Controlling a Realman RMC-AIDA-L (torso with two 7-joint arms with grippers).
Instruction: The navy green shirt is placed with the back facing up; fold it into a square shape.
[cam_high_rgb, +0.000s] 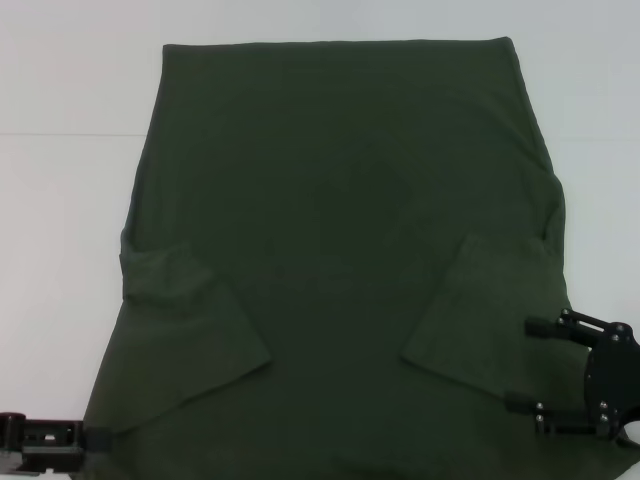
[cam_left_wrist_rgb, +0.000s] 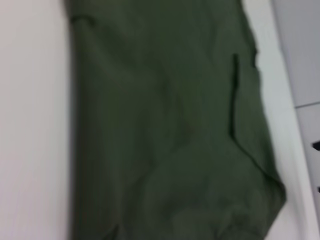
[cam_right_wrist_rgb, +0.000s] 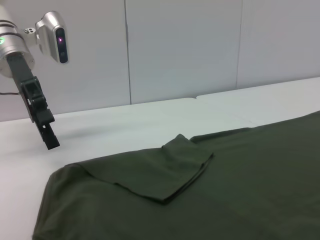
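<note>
The navy green shirt (cam_high_rgb: 340, 200) lies flat on the white table (cam_high_rgb: 60, 220) with its plain side up. Both short sleeves are folded inward onto the body: the left sleeve (cam_high_rgb: 190, 330) and the right sleeve (cam_high_rgb: 485, 310). My right gripper (cam_high_rgb: 520, 365) is open at the shirt's near right edge, just beside the folded right sleeve, with nothing held. My left gripper (cam_high_rgb: 90, 437) is low at the shirt's near left corner; the right wrist view shows it (cam_right_wrist_rgb: 50, 141) hovering above the table beyond the folded left sleeve (cam_right_wrist_rgb: 165, 170). The shirt (cam_left_wrist_rgb: 165, 125) fills the middle of the left wrist view.
White table surface (cam_right_wrist_rgb: 150, 120) surrounds the shirt on both sides. A pale wall (cam_right_wrist_rgb: 185, 45) stands behind the table in the right wrist view. A seam in the table top runs across the upper part of the head view.
</note>
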